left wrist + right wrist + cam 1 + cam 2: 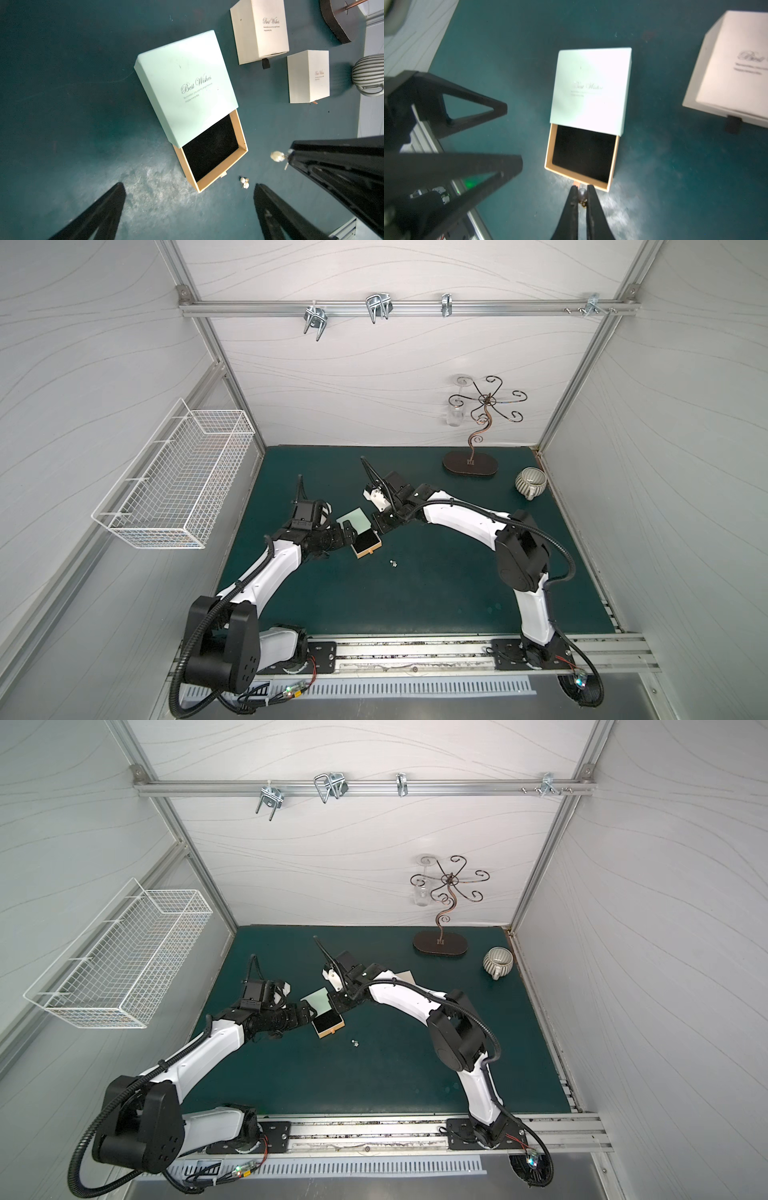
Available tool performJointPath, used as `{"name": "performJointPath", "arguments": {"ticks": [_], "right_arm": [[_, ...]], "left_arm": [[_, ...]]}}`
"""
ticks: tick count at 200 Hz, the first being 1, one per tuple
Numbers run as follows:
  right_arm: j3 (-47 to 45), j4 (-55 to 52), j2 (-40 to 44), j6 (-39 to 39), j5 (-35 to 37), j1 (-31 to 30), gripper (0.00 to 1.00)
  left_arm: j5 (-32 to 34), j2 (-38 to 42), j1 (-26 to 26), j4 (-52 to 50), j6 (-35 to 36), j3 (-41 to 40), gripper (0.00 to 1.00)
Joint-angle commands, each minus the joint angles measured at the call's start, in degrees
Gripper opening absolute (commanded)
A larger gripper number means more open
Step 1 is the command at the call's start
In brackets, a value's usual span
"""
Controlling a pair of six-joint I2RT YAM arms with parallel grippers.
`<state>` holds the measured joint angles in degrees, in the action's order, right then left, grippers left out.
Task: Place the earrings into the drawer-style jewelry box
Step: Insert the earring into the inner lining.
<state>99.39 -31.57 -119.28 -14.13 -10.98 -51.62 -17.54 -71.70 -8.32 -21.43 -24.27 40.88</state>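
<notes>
One earring (581, 195), a small pearly white stud, is pinched in the pressed-together right hand (581, 188), just beside the front edge of the jewelry box (591, 87)'s pulled-out, black-lined drawer (583, 153). Two more earrings (244, 182) lie on the bench (62, 104) near the drawer corner, just ahead of the spread left hand (189, 186).

Mint box (176, 68) and white box (259, 35) read "Best Wishes"

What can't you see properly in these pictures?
- Loose earrings: specks in both top views, too small to count.
- Held earring: right wrist view, blurred, half hidden by the right end effector.
- Drawer: left wrist view, its back hidden under the mint sleeve.
- White box: right wrist view, cut off by the picture's edge.
</notes>
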Motion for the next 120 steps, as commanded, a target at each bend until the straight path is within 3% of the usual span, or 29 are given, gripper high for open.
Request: {"name": "performJointPath", "arguments": {"ticks": [1, 78, 120], "right_arm": [[2.61, -1.39, -3.54, 0.27, -1.45, 0.02, 0.09], [6.43, -2.37, -8.71, 0.13, -1.24, -0.21, 0.11], [6.69, -2.39, -8.61, 0.15, -0.49, -0.27, 0.21]], "left_arm": [[0.67, 1.12, -0.35, 2.05, -0.65, -0.01, 0.99], [0.30, 0.95, -0.32, 2.05, -0.34, -0.04, 0.99], [0.30, 1.12, -0.30, 2.05, -0.34, -0.10, 0.99]]}}
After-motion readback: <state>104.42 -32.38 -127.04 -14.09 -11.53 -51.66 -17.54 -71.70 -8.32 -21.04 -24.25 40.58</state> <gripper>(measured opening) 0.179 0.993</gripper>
